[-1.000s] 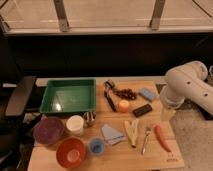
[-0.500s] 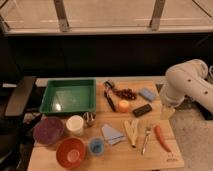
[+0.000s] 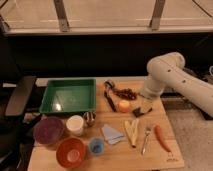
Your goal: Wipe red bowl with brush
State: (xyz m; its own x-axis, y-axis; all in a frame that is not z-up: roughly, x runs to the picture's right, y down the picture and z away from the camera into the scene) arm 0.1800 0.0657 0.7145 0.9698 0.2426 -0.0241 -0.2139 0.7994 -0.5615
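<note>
Two untouched task items, round orange-red bowl [image 3: 70, 151] and slim black-handled brush [image 3: 107, 96], lie apart, so the white gripper [image 3: 142, 111], low to their right, open or closed unclear, likely fetches the brush first.

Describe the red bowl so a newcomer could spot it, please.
Find the green tray at left, opposite the gripper at right. In front of it, at the table edge, sits the red bowl: orange-red, unlike the purple bowl and blue cup.

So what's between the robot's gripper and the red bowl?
In the camera view, the gripper is at the right and the red bowl is at the lower left. Between them lie a pale blue cloth and the small blue cup.
</note>
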